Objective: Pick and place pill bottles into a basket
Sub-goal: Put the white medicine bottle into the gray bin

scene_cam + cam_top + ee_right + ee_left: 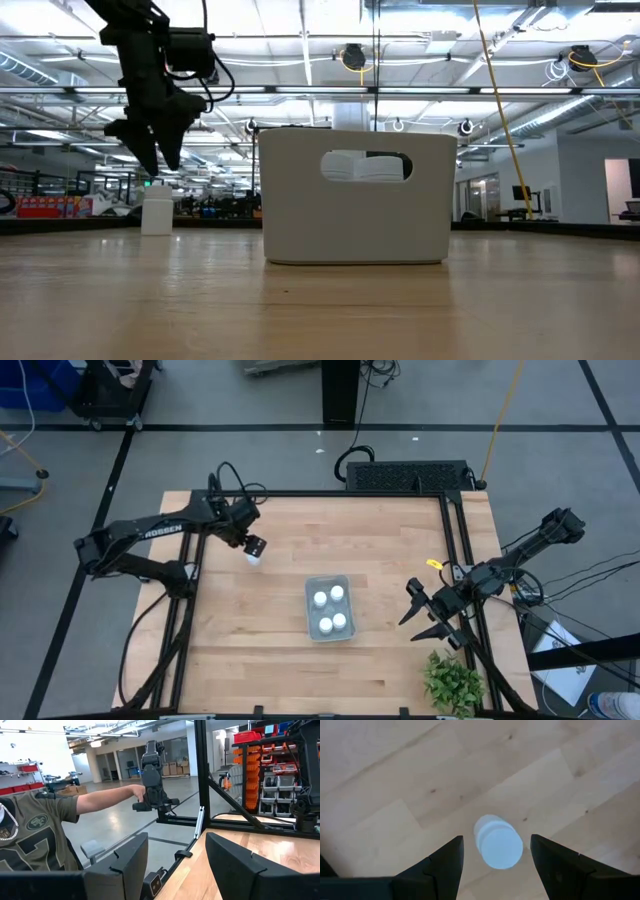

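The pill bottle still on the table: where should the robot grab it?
Around its round sides, just under the cap, coming straight down from above. The pill bottle stands upright and alone on the table, and the left gripper hangs right over it, fingers open on either side.

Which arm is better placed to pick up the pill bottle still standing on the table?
Left. The left claw hangs open directly above the pill bottle. The right claw waits open at the table's right edge, beyond the basket.
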